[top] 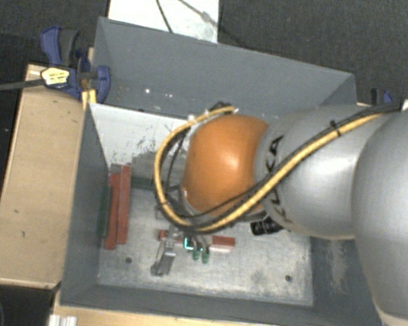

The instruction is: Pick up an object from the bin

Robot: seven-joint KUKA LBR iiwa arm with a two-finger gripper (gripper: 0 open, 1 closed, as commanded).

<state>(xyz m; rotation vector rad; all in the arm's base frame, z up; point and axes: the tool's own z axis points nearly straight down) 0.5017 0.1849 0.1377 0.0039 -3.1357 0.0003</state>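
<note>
The gripper (187, 244) hangs low over the floor of the bin (226, 77), under the arm's orange cover (220, 161), which hides the jaws, so I cannot tell how they stand. Right at the jaws, running off toward the view's right, lies a small flat red-and-white piece (219, 241). Just below them is a little grey metal piece (163, 262), and well off to the view's left a long red-brown block (118, 210). The flat piece looks light and stiff and likely to skid on bare metal; best pinched across its narrow width, near the middle
</note>
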